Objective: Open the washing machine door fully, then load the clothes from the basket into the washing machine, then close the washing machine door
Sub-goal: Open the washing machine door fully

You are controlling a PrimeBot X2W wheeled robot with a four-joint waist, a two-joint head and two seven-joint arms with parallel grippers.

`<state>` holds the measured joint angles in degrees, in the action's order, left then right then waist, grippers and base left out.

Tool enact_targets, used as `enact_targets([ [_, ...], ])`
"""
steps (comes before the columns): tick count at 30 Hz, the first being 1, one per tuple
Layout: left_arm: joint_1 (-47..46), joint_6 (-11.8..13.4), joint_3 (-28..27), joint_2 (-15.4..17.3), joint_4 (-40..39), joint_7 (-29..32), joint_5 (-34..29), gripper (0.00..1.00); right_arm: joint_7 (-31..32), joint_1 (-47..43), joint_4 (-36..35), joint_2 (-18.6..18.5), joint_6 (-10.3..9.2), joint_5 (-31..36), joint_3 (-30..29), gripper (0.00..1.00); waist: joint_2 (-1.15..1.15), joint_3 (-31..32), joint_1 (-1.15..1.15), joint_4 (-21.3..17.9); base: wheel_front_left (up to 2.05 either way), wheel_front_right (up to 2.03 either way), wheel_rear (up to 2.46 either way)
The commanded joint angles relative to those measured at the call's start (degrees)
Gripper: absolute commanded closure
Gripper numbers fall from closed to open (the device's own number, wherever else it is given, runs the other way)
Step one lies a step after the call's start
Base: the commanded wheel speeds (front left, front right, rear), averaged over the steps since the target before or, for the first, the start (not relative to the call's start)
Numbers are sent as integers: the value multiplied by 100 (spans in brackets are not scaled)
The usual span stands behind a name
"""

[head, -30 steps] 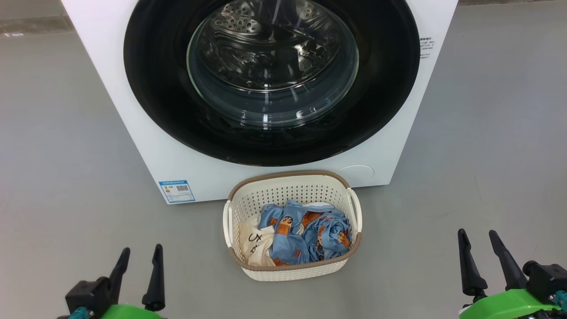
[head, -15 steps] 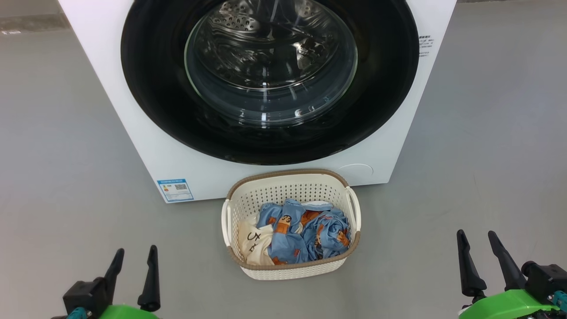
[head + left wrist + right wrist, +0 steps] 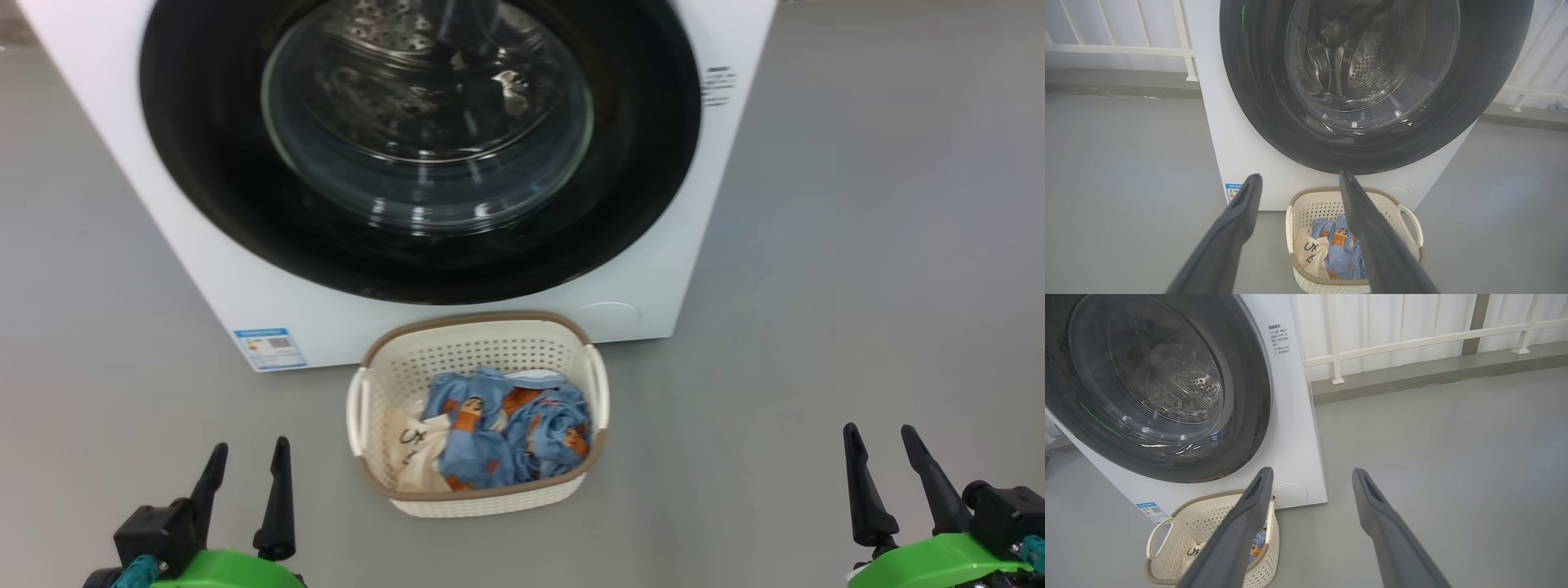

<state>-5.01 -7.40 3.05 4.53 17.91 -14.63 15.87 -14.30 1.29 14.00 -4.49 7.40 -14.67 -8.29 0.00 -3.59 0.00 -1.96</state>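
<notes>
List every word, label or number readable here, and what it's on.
No text is legible enough to quote.
Blue label at the lower corner of the washing machine: print too small.
Block of dark print beside the washing machine door: too small.
Black marks on the cream garment in the basket: handwritten strokes, unreadable.

Floor (image 3: 857, 245): smooth matt grey, evenly lit, faint soft sheen. Along its far edge runs a low, darker grey kerb (image 3: 1412, 377). A white railing (image 3: 1332, 335) with horizontal bar and upright posts stands on the kerb. Behind the railing hang pale white drapes (image 3: 1412, 314) in vertical folds, bright and diffuse.
</notes>
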Motion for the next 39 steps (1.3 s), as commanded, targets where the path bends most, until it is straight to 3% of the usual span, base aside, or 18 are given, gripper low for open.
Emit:
enact_targets([
  [1,-218,-9,-186,86,-166,-37,-4,0,-70,188,-111,-108,9,48,132,0,0,-4,0,-3,123,123,-246],
  [19,-232,-9,-196,71,-280,-37,289,0,-70,209,-98,-140,9,133,185,0,0,-91,0,-42,113,113,-226],
  [36,-240,-9,-147,7,-288,-37,420,0,-70,318,-82,-152,9,132,227,0,0,-210,0,-4,17,17,-34],
  [37,-237,-9,-143,-3,-288,-37,430,0,-70,339,-67,-158,9,131,247,7,0,-215,0,1,0,0,0],
  [39,-233,-9,-134,-23,-289,-37,450,0,-70,406,-31,-175,9,118,311,59,0,-234,0,13,0,0,0],
])
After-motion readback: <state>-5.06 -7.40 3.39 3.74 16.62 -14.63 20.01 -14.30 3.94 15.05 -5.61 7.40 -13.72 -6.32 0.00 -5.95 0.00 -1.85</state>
